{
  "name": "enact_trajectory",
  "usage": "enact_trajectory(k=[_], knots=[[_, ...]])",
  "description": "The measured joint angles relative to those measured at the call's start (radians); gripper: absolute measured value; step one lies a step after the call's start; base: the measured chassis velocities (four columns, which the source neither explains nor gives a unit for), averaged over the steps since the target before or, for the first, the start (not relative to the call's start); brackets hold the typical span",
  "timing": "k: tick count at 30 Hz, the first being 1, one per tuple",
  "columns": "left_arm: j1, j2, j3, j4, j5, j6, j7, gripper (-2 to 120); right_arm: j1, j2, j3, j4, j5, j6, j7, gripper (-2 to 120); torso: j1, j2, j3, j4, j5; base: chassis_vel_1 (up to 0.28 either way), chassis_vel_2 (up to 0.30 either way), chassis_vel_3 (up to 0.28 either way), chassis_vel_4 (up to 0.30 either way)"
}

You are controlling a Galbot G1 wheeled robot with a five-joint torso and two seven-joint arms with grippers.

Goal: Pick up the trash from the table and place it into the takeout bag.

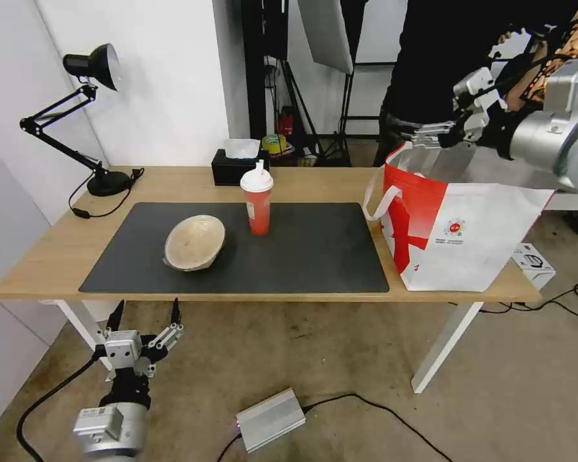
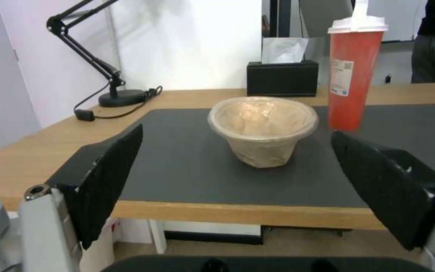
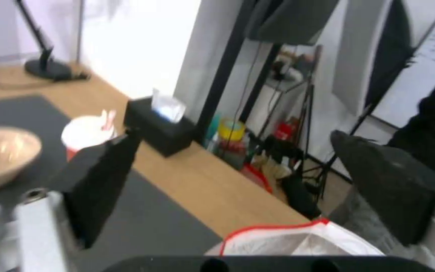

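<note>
Sitting on the dark mat (image 1: 289, 256) near the middle of the bench (image 1: 38, 256), the beige bowl (image 1: 194, 242) and the red cup (image 1: 257, 199) wait where you can reach them. The takeout bag (image 1: 469, 237) stands open at the bench's right end to catch trash. Your right pincer (image 1: 424, 135) hangs spread wide and empty above its mouth. Your left pincer (image 1: 146, 317) waits below the near edge, wide apart, facing the bowl.

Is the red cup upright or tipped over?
Upright. The red cup stands on its base on the mat, its white lid on top.
</note>
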Motion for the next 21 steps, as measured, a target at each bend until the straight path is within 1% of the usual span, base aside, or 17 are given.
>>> enact_trajectory(k=[2,6,7,8,9,12,13,14,17,18,21], knots=[[0.000,0.000,0.000,0.000,0.000,0.000,0.000,100,-0.042,0.003,0.042,0.031,0.019,0.007,0.053,100,0.000,0.000,0.000,0.0000,0.0001,0.000,0.000,0.000,0.000],[-0.001,0.000,0.000,0.001,0.000,0.000,0.000,100,-0.083,0.004,0.080,0.057,0.027,0.011,0.089,100,0.000,0.000,0.000,-0.0001,0.0001,0.000,0.000,0.000,0.000],[-0.002,-0.001,-0.001,0.002,0.000,0.000,0.000,100,-0.132,0.004,0.125,0.078,0.028,0.015,0.119,100,0.000,0.000,0.000,-0.0001,0.0001,0.000,0.000,0.000,0.000],[-0.002,-0.001,-0.001,0.002,0.000,0.000,0.000,100,-0.132,0.004,0.125,0.078,0.028,0.015,0.119,100,0.000,0.000,0.000,-0.0001,0.0001,0.000,0.000,0.000,0.000],[-0.003,-0.001,-0.001,0.002,0.000,0.000,0.000,100,-0.155,0.005,0.146,0.085,0.028,0.016,0.132,100,0.000,0.000,0.000,-0.0001,0.0002,0.000,0.000,0.000,0.000],[-0.005,-0.001,-0.001,0.006,0.000,0.001,0.000,100,-0.267,0.005,0.241,0.116,0.022,0.019,0.171,100,0.000,0.000,0.000,-0.0001,0.0002,0.000,0.000,0.000,0.000],[-0.005,-0.001,-0.001,0.006,0.000,0.001,0.000,100,-0.267,0.005,0.241,0.116,0.022,0.019,0.171,100,0.000,0.000,0.000,-0.0001,0.0002,0.000,0.000,0.000,0.000],[-0.005,-0.001,-0.001,0.007,0.001,0.001,0.000,100,-0.319,0.007,0.281,0.139,0.005,0.019,0.184,100,0.000,0.000,0.000,-0.0002,0.0001,0.000,0.000,0.000,0.000],[-0.006,-0.001,-0.001,0.008,0.001,0.001,0.000,100,-0.419,0.017,0.346,0.191,-0.051,0.019,0.223,100,0.000,0.000,0.000,-0.0001,0.0001,0.000,0.000,0.000,0.000],[-0.006,-0.001,-0.001,0.008,0.001,0.001,0.000,100,-0.419,0.017,0.346,0.191,-0.051,0.019,0.223,100,0.000,0.000,0.000,-0.0001,0.0001,0.000,0.000,0.000,0.000],[-0.004,-0.001,-0.003,0.008,0.001,0.001,0.000,100,-0.529,0.035,0.393,0.245,-0.115,0.019,0.283,100,0.000,0.000,0.000,-0.0003,0.0002,0.000,0.000,0.000,0.000]])
